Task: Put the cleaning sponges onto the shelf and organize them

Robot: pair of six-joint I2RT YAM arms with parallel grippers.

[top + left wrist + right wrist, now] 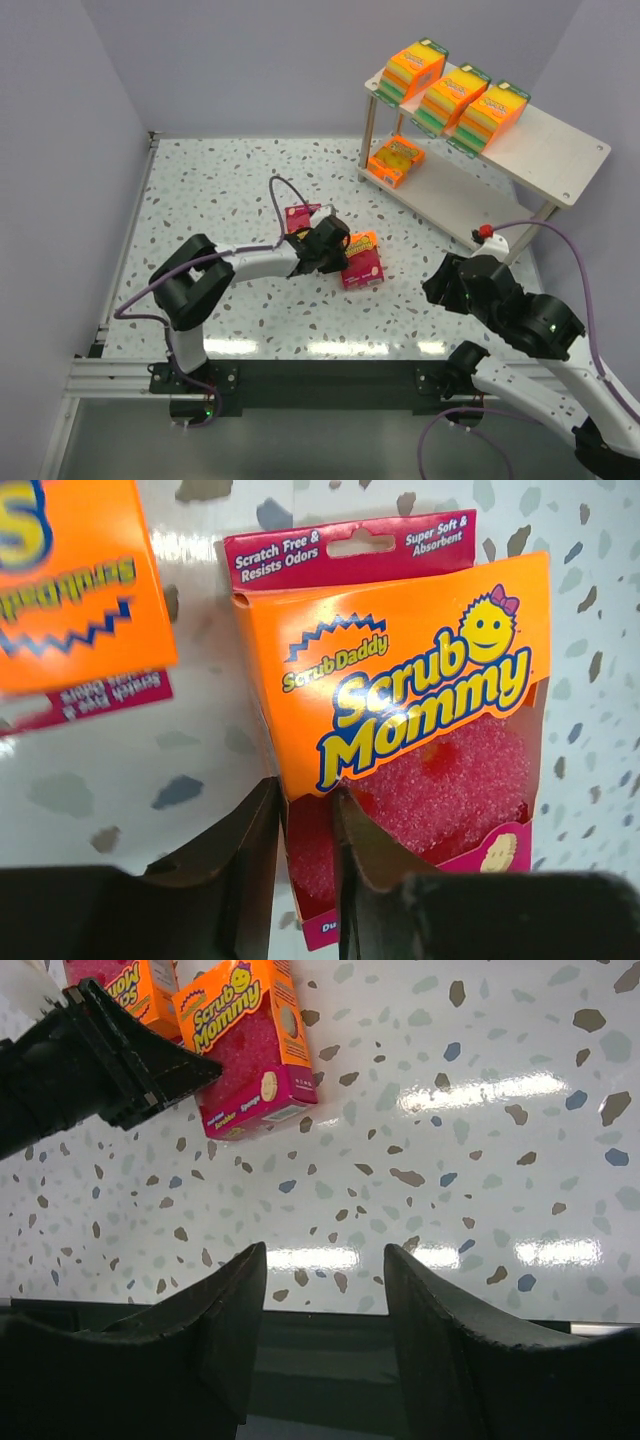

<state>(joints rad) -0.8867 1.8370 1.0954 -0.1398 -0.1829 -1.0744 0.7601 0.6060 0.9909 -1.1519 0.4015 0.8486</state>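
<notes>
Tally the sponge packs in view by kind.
Thick orange packs: 3
Flat orange pack: 1
Pink packs: 2
Total: 6

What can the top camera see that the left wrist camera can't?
Only the top view: the shelf with three thick orange packs up top and one pack below, plus the right arm. Readable in the left wrist view but not the top view: the words Scrub Mommy on the pink pack. Both: that pack, its orange neighbour and the speckled table.
</notes>
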